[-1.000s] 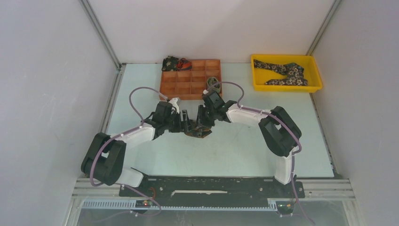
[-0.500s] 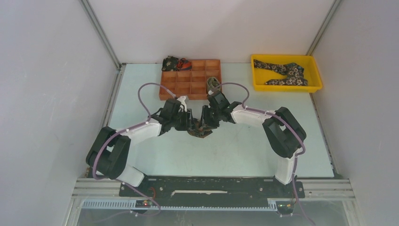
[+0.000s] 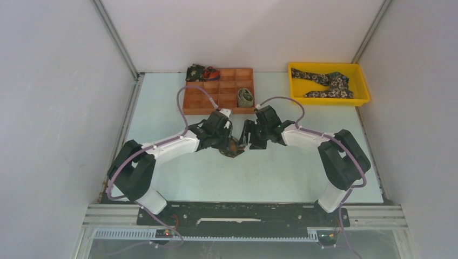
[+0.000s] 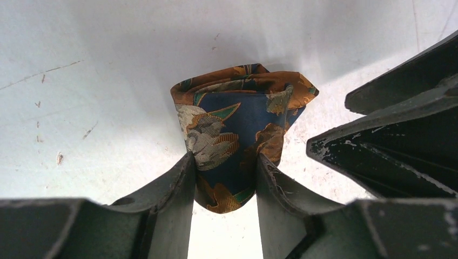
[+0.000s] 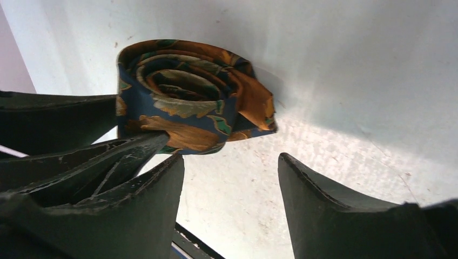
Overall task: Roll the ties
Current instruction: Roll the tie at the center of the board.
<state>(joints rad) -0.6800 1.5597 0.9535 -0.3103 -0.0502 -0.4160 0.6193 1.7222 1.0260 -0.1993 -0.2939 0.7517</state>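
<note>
A rolled tie (image 4: 237, 135), blue with orange and grey leaf pattern, stands as a coil on the pale table. My left gripper (image 4: 224, 162) is shut on it, one finger on each side of the coil. In the right wrist view the same tie (image 5: 189, 97) shows its spiral end, just left of my right gripper (image 5: 231, 162), whose jaws stand open with bare table between them. From above, the left gripper (image 3: 229, 143) and right gripper (image 3: 244, 141) face each other closely over the tie (image 3: 234, 150) at mid-table.
An orange compartment tray (image 3: 208, 91) sits at the back with an olive rolled tie (image 3: 245, 97) in one cell and a dark bundle (image 3: 201, 72) at its far-left corner. A yellow bin (image 3: 329, 100) at back right holds loose floral ties (image 3: 324, 83).
The left gripper has shut on the rolled tie while the right gripper has opened and let go of it. Both arms have shifted a little to the right.
</note>
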